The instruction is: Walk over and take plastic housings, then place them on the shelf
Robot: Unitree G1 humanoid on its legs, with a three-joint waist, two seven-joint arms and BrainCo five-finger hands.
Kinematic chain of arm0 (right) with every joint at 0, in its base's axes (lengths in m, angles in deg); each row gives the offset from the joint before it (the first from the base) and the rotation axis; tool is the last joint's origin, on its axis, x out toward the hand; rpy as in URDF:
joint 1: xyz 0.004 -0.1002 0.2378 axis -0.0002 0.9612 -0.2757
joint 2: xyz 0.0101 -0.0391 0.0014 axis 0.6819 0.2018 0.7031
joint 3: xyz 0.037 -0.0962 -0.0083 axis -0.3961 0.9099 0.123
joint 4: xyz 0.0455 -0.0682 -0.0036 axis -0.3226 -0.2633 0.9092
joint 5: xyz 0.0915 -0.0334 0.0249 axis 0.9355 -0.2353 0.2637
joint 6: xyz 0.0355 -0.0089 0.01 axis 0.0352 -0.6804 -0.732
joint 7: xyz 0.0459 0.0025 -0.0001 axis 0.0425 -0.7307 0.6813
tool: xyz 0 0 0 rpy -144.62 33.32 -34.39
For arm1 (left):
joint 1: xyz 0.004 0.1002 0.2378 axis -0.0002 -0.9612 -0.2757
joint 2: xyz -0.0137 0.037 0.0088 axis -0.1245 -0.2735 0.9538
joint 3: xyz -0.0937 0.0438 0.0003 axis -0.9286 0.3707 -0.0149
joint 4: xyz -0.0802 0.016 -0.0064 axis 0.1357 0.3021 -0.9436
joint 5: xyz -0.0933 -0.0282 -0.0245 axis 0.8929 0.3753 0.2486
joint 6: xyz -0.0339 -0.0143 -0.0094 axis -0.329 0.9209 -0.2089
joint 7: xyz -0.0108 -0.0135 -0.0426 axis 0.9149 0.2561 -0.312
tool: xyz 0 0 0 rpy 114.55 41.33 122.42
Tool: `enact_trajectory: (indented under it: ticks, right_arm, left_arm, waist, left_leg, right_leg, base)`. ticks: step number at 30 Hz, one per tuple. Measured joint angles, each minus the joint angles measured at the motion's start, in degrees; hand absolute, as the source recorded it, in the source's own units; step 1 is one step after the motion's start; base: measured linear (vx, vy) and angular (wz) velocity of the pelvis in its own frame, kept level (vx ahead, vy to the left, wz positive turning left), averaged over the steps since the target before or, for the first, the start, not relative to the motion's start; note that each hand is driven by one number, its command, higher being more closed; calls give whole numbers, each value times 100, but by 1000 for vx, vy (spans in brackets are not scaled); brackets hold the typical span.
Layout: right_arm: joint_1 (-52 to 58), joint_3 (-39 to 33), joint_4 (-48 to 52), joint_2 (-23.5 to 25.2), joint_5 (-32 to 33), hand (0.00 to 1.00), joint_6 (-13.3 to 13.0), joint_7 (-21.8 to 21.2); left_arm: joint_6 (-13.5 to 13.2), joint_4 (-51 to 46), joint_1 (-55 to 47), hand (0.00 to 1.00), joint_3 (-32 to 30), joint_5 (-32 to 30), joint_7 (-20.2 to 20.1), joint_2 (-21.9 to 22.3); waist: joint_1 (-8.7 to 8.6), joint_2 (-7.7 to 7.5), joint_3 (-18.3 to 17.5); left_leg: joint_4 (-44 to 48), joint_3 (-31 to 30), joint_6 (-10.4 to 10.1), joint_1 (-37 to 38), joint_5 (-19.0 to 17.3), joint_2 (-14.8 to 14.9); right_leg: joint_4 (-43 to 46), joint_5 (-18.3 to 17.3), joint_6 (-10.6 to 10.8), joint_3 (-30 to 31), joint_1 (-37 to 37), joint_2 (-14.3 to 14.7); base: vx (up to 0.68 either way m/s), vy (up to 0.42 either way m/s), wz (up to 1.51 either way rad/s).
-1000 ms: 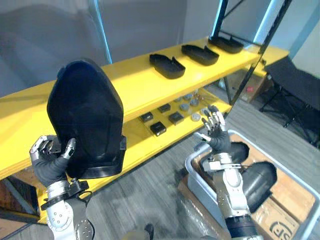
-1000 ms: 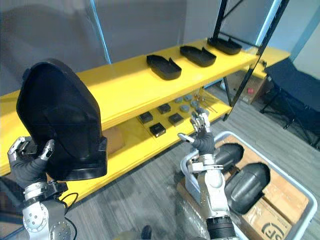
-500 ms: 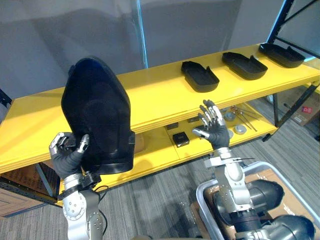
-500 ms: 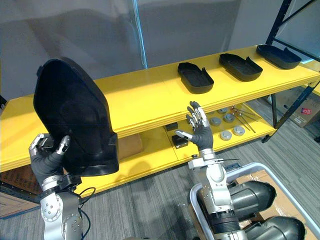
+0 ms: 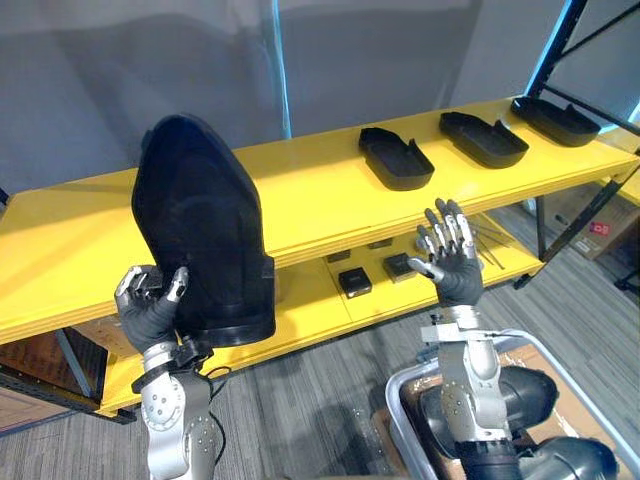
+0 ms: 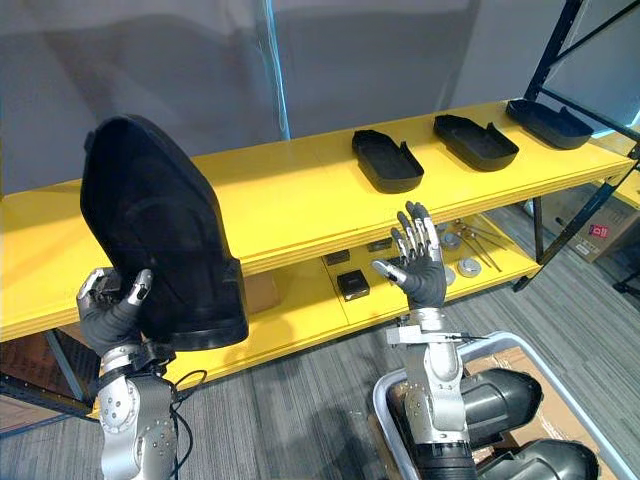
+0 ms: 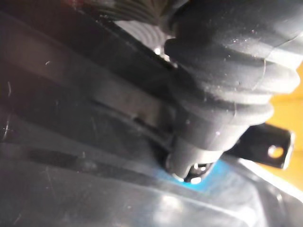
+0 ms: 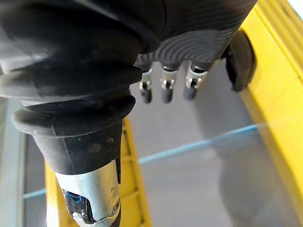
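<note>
— Left hand [image 5: 148, 310] is clamped on the big black housing [image 5: 200, 240], fingers and thumb curled round its lower edge. It's held upright, wide base down, rounded end up

— ok but where is it relative to the shelf? on it?

— not that I can tell. It's up in front of the left part of the yellow top shelf [image 5: 300, 190] and hides a chunk of the board from the head cameras. The base sits about level with the front edge of the lower shelf [image 5: 310, 300], but whether it touches either board, no idea. The left wrist view is just dark plastic right up against the hand, so the grip looks tight

— and the other arm?

— right hand [image 5: 455, 265] is raised with the fingers straight and spread, holding nothing. It's up in front of the lower shelf, near the small black boxes [image 5: 353, 281] and some round metal bits [image 6: 468, 266]

— anything already placed?

— yeah, three housings [image 5: 395, 157] lie in a row along the right half of the top shelf, hollow side up, well apart from the one being held. Down by the robot's right side there's a grey bin [image 5: 400, 382] on the floor with more black housings [image 5: 525, 392] in it
</note>
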Motion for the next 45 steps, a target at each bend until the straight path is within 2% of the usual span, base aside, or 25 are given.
enact_trajectory:
  ticks: [6,9,14,16,17,18,19,20,21,23,24,25,28,31,32,34,35,36,37,38,40,41,43,44,45]
  right_arm:
    - [66,188,-8,17,-119,0,0,26]
    - [66,126,-112,-39,-153,0,-2,172]
    - [68,55,-211,-24,-110,0,18,297]
    - [82,-88,-375,-36,-163,0,19,404]
    - [77,-175,-491,-45,-225,0,19,430]
    - [82,-208,-523,-45,-288,0,19,438]
    - [125,-238,-534,-7,-340,0,18,464]
    - [212,-219,-528,63,-373,0,11,440]
    - [263,-222,-524,91,-383,0,10,400]
    - [391,-274,-328,113,-379,0,9,248]
    - [415,-302,-247,113,-379,0,9,196]
    - [415,-389,-172,67,-379,0,0,104]
    - [427,-571,-212,-68,-386,0,-1,22]
    - [408,-600,-286,-181,-485,0,-52,78]
    - [393,-596,-306,-196,-565,0,-107,122]
    - [367,-590,-334,-195,-563,0,-264,159]
    - [296,-579,-323,-283,-569,0,-321,169]
    - [260,-580,-324,-332,-603,0,-381,184]
    - [231,-593,-324,-361,-691,0,-505,220]
    - [183,-597,-273,-423,-682,0,-575,247]
    - [153,-600,-232,-498,-671,0,-618,241]
    - [179,-597,-231,-536,-663,0,-613,223]
    - [216,-595,-231,-633,-650,0,-589,138]
    - [253,-587,-295,-609,-666,0,-538,123]
    - [255,-551,-292,-552,-670,0,-518,122]
  left_arm:
    - [0,-282,-412,100,-120,205,-179,2]
    - [-5,-324,-419,100,-301,204,-293,0]
    - [-22,-383,-361,100,-430,206,-433,-12]
    - [-13,-370,-227,100,-266,203,-576,-7]
    - [-7,-332,-125,100,-191,200,-627,-7]
    - [1,-325,-84,100,-185,198,-633,-20]
    - [1,-326,-71,100,-222,197,-636,-74]
    - [1,-281,-67,100,-241,197,-633,-130]
    - [1,-248,-64,100,-249,199,-632,-183]
    - [6,-152,-60,100,-251,202,-632,-351]
    - [12,-152,-59,100,-255,201,-632,-391]
    - [16,-122,-46,100,-260,200,-635,-329]
    - [61,-156,-126,100,-215,194,-676,-117]
    - [42,-195,-114,100,-219,185,-746,-119]
    - [36,-190,-115,100,-219,189,-745,-133]
    - [35,-139,-55,100,-173,198,-736,-230]
    - [29,-134,-51,100,-160,207,-720,-238]
    - [26,-118,-52,100,-153,210,-719,-237]
    - [11,-27,-55,100,-151,210,-746,-241]
    - [-17,30,-54,100,-152,211,-755,-247]
    - [-36,40,-13,100,-148,207,-812,-240]
    - [-37,43,-2,100,-120,207,-829,-235]
    - [-37,81,-25,100,-67,208,-834,-186]
    - [-21,257,69,100,-8,208,-807,-226]
    - [-14,293,89,100,6,208,-783,-262]
  waist:
    - [46,-69,-68]
    - [33,-66,-86]
    - [-2,-120,-113]
    - [-75,-114,-94]
    - [-112,-98,34]
    - [-122,-100,137]
    - [-138,-167,283]
    - [-169,-204,325]
    - [-185,-237,323]
    - [-274,-329,316]
    - [-301,-353,323]
    - [-309,-352,394]
    - [-286,-85,512]
    - [-274,19,509]
    - [-247,28,526]
    - [-235,-95,660]
    - [-189,-29,735]
    - [-159,24,769]
    - [-90,67,738]
    - [-92,85,686]
    - [-143,97,680]
    - [-178,115,669]
    - [-224,285,571]
    - [-252,204,518]
    - [-245,83,538]
  left_leg:
    - [-106,-162,-19,-48,98,-35]
    - [-166,205,-11,-83,225,-24]
    - [-219,333,22,27,245,-200]
    - [-189,332,157,38,238,-291]
    - [-187,386,222,187,218,-328]
    - [-184,439,272,308,192,-339]
    - [-179,528,396,458,94,-394]
    - [-71,592,501,502,-33,-392]
    - [-1,601,516,490,-88,-361]
    - [130,575,516,242,-148,-229]
    - [144,564,510,181,-147,-230]
    - [224,543,442,103,-164,-249]
    - [199,629,332,118,-123,-106]
    - [262,707,243,106,-250,17]
    - [544,776,158,58,-350,69]
    - [2208,850,102,-558,-442,129]
    - [3530,843,25,-1042,-407,327]
    - [3923,839,23,-1172,-473,405]
    - [3722,846,147,-1195,-592,439]
    - [3058,827,214,-1176,-604,410]
    - [2018,657,177,-1180,-479,424]
    - [1449,512,157,-1143,-174,445]
    - [1031,346,122,-1029,410,573]
    - [905,454,-234,-786,384,457]
    - [769,564,-189,-651,369,359]
  right_leg:
    - [-102,-2,-2,-333,164,-42]
    - [-82,12,26,-474,158,-158]
    - [107,-27,156,-360,96,-371]
    - [1188,-397,222,-276,-389,-634]
    - [2115,-534,152,-159,-726,-805]
    - [2589,-556,100,-158,-890,-897]
    - [3349,-570,-132,-185,-1155,-1050]
    - [3590,-577,-141,11,-1294,-1029]
    - [3523,-627,-121,166,-1281,-910]
    - [2484,-736,-45,310,-1166,-375]
    - [2081,-717,-69,281,-1074,-260]
    - [1478,-503,-224,267,-911,-142]
    - [808,-129,-235,210,-606,82]
    - [303,-23,-297,201,-376,251]
    - [269,-121,-343,266,-312,289]
    - [304,-259,-384,336,-143,211]
    - [316,-310,-439,454,75,240]
    - [344,-319,-431,508,201,254]
    - [385,-322,-409,672,272,190]
    - [419,-356,-328,813,266,45]
    - [432,-381,-229,992,262,-156]
    - [485,-446,-92,1098,212,-240]
    - [602,-590,145,1236,147,-227]
    - [692,-684,281,1323,192,-396]
    - [747,-684,281,1280,183,-513]
  base:
    - [-19,-1,27]
    - [-7,48,24]
    - [13,76,-9]
    - [-24,125,0]
    - [-33,139,-14]
    - [-53,141,-40]
    - [-93,136,-48]
    - [-85,103,-45]
    - [-70,63,-24]
    - [-19,-19,-2]
    - [27,-94,12]
    - [80,-79,9]
    - [110,-43,-4]
    - [144,-51,-9]
    - [146,-20,-12]
    - [87,-8,-17]
    - [84,3,-41]
    - [169,49,-70]
    - [186,111,-81]
    - [227,164,-75]
    - [198,189,-55]
    - [196,272,-51]
    - [231,378,-42]
    - [233,359,-43]
    - [249,353,-53]
